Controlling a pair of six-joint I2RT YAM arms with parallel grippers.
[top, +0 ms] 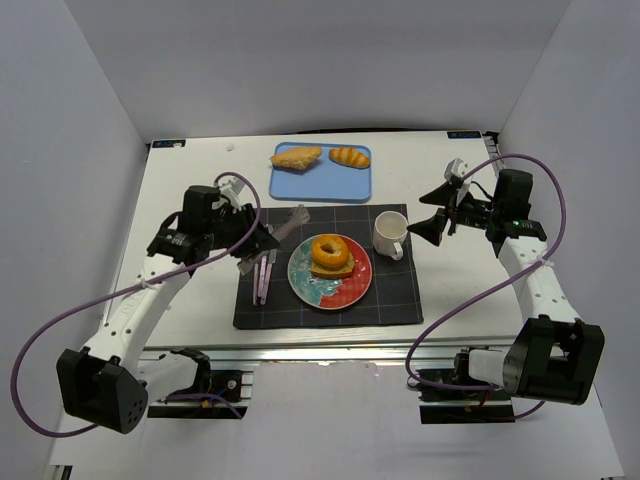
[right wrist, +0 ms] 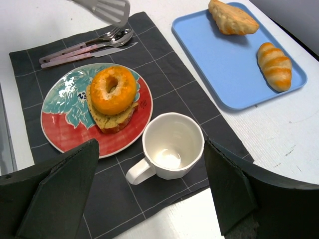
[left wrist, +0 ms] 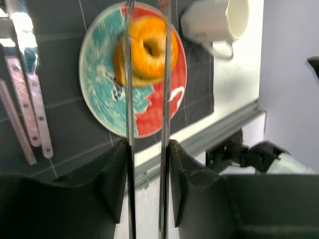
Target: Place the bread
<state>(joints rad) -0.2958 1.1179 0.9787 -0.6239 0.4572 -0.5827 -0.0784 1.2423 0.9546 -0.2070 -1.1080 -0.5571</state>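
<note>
Right wrist | doughnut [right wrist: 113, 89] atop slice [right wrist: 112, 119] | well ahead of spread jaws

White table [top: 420, 180] carries a dark, seemingly cloth placemat [top: 392, 300] and blue tray [top: 320, 179].

The doughnut [right wrist: 113, 89] hid most of the slice [right wrist: 112, 119] beneath it. The left wrist view was blurred; two thin bars, perhaps tongs [left wrist: 129, 164], crossed the doughnut toward 12 o'clock and masked strips of it. There the mug [left wrist: 212, 22] at 1 o'clock and the cutlery [left wrist: 36, 114] at 10 o'clock were cropped by the frame's edges.
</note>
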